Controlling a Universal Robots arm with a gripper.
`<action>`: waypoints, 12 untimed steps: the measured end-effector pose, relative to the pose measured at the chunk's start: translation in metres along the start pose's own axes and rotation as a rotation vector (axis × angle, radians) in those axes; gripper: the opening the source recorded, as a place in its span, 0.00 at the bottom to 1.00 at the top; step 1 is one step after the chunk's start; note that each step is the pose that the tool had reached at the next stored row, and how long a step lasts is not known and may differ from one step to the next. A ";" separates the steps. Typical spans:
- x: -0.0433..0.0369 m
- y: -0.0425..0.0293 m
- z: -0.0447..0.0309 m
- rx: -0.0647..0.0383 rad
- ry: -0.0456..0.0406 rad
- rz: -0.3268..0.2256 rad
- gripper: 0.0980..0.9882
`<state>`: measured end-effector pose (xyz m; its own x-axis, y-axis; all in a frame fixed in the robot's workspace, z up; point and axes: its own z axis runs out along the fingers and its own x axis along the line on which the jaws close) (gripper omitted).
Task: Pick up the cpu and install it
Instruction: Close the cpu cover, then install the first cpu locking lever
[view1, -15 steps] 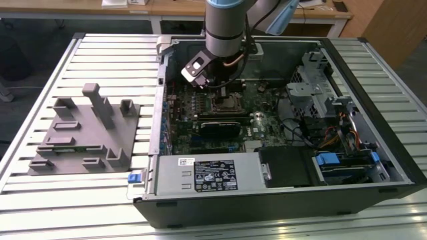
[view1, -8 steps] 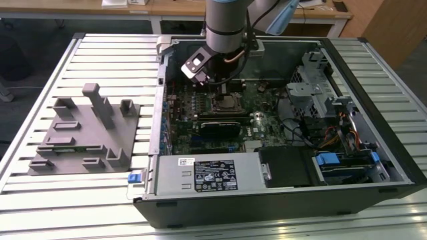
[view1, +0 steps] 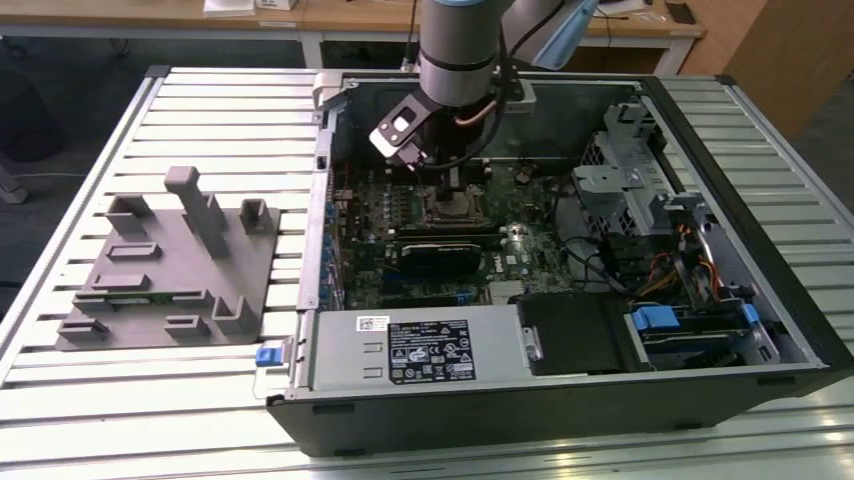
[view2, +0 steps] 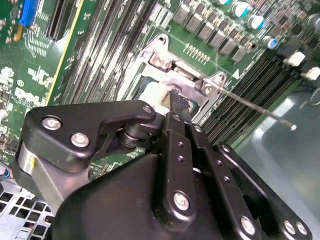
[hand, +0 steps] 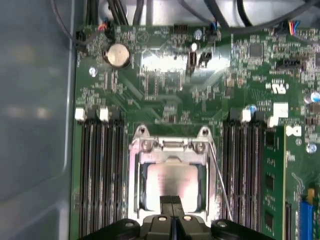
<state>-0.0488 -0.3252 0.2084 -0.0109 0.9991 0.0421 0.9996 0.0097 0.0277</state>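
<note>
Bright, even light; glare whitens the circuit board (hand: 165, 75) beyond the fingers (hand: 166, 205), which look perhaps slightly soft.

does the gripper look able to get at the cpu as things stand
Probably yes. In the first wrist view the gripper sits right over the cpu, which lies in the socket frame with its pale top uncovered. The memory slots and the thin lever stand off to the sides.

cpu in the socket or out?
In. The pale silvery square cpu lies flat inside the metal socket frame; the gripper sits over its edge. Fully seated: cannot tell.
</note>
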 end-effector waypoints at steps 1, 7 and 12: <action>0.0000 0.0015 0.0001 0.000 0.0000 0.000 0.01; -0.0001 0.0087 0.0003 0.000 0.0001 0.000 0.01; -0.0001 0.0131 0.0004 0.000 0.0002 0.000 0.01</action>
<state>-0.0356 -0.3252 0.2083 -0.0107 0.9991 0.0422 0.9996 0.0095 0.0273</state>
